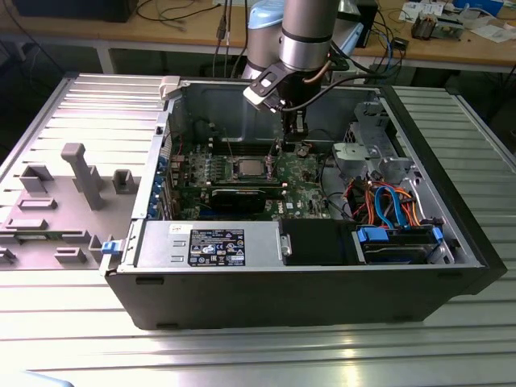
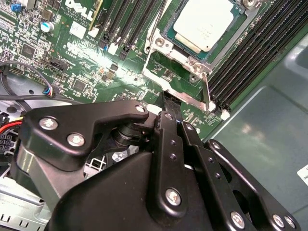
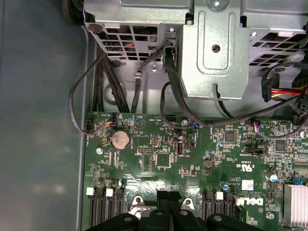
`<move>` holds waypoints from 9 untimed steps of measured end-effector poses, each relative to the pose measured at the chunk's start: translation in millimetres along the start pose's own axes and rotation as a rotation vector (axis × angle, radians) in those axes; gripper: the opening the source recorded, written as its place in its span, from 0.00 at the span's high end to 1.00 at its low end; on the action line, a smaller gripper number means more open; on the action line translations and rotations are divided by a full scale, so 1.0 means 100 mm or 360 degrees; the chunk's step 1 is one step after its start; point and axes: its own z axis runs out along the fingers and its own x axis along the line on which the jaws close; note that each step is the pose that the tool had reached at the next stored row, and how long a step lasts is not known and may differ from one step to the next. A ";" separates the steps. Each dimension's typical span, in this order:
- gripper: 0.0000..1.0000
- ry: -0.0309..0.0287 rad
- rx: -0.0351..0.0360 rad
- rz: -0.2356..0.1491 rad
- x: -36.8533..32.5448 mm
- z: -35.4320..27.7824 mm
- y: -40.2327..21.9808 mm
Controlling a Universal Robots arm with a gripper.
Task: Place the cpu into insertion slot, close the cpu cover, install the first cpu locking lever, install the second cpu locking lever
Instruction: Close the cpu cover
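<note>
Open computer case [image 1: 322, 300] on the counter [image 1: 242, 356]. The cpu [image 2: 207, 21] sits in the insertion slot [image 2: 168, 37] near the middle of the green motherboard [image 3: 192, 161], with the cpu cover [image 2: 179, 54] framing it. My gripper [image 2: 168, 101] hangs just beside the slot's corner, fingers [image 3: 162, 203] together, near a thin metal lever [image 2: 207, 91]; I cannot tell whether they touch it.

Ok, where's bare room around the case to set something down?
Bare table slats in front of the computer case, and a strip at the exterior view's right past its wall. Crowded: the grey fixture tray on the exterior view's left, and the cables inside the case.
</note>
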 end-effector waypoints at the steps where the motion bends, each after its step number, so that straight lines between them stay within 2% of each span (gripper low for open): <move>1: 0.89 -0.00001 0.0000 0.0000 0.000 0.000 -0.001; 9: 0.89 0.00000 0.0000 0.0000 0.002 -0.001 -0.039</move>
